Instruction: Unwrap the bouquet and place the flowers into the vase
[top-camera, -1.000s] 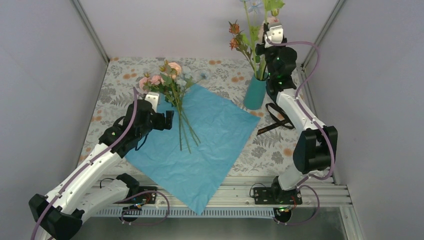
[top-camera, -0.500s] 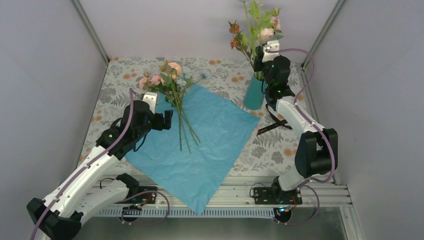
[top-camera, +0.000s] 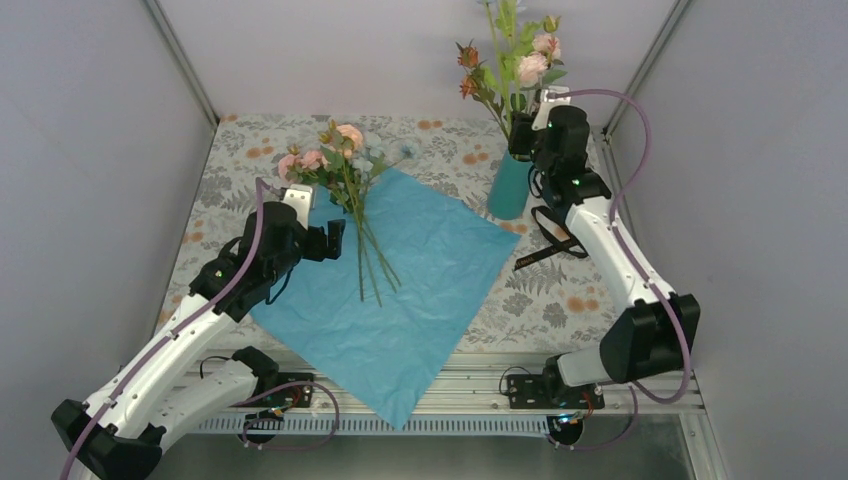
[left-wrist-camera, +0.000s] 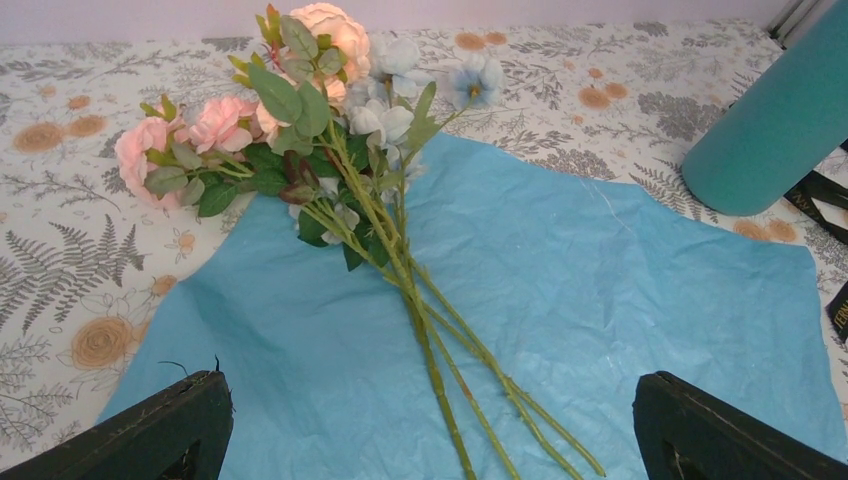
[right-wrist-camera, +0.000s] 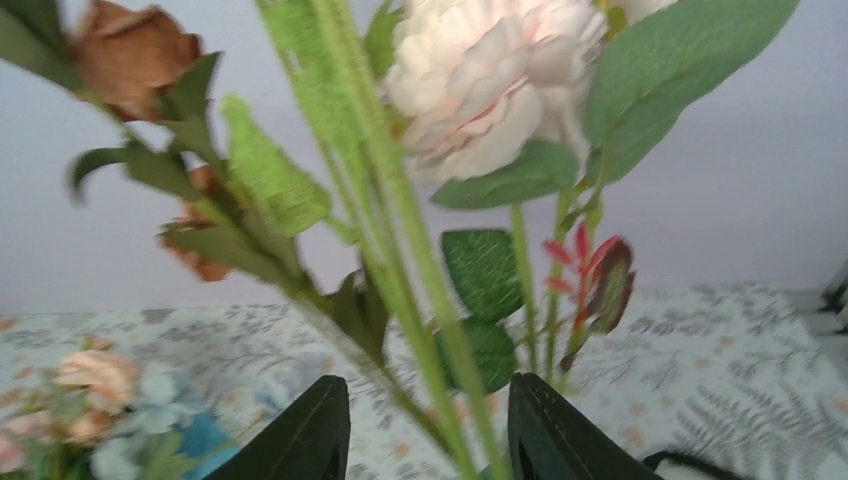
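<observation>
1. The blue paper sheet (top-camera: 420, 290) lies spread flat on the tabletop (top-camera: 250, 140) in the middle of the frame. The unwrapping looks done, so you are on the flower-moving step.
2. The vase (top-camera: 509, 188) stands upright at the upper right, just off the sheet's right corner. It holds several placed stems (top-camera: 532, 68): a pink bloom, orange-brown ones and tall green sprays that run out of the top of the frame.
3. Your right claw (top-camera: 524, 128) sits at the vase mouth among those stems. In the right wrist view its fingers (right-wrist-camera: 300, 440) stand apart with a green stem running up between them. As far as I can judge neither finger pinches it, so the claw is open and holds nothing.
4. The loose flowers (top-camera: 349, 136) lie across the sheet's upper left edge. Their heads rest at the upper left, and their stems fan down toward the sheet's centre.
5. Your left claw (top-camera: 336, 238) is spread wide and empty. It hangs well above the sheet's left side, facing those stems.
6. Next, I would lift the right claw straight up, clear of the leaves, so it does not drag a stem out of the vase. Then close the left claw on a single stem. The stems overlap, so take the outermost one.
</observation>
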